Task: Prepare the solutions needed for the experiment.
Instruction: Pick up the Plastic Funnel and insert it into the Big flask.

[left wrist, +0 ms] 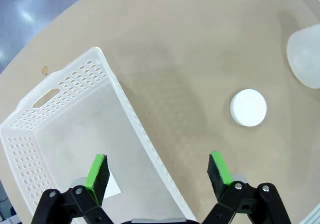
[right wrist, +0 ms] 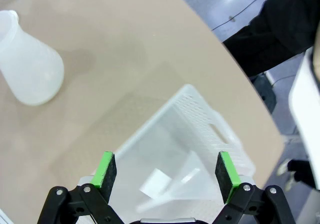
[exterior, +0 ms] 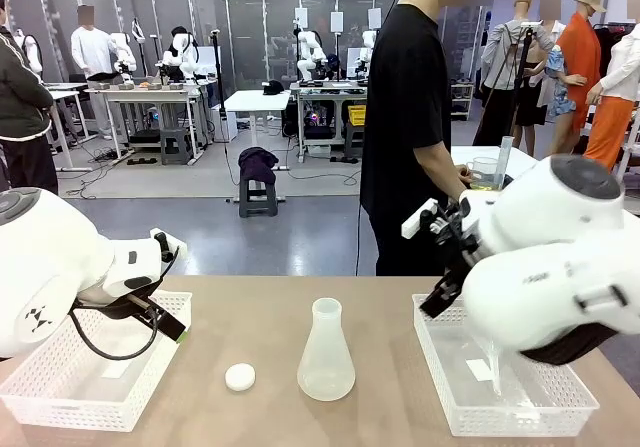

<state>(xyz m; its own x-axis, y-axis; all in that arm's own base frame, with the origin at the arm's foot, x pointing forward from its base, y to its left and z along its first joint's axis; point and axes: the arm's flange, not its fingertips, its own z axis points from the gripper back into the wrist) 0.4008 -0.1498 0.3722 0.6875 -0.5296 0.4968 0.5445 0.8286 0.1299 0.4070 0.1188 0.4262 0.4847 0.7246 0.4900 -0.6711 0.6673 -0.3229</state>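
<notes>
left tool (left wrist: 157,168): you see its pads spread wide and empty, above the long wall of the left basket (left wrist: 125,108), left of the flask (left wrist: 305,53).
right tool (right wrist: 166,170): spread wide too, gripping nothing, above the right basket (right wrist: 200,119), right of the flask.
cap (exterior: 240,376): small, white and round, flat on the tabletop (exterior: 400,297) just left of the flask.
flask: translucent, conical, upright.
person (exterior: 405,117): black shirt, standing beyond the flask.
solutions (exterior: 486,182): pale yellow-green, shallow in a clear beaker (exterior: 484,165), far beyond the flask to its right, near the person's hand (exterior: 464,175).
</notes>
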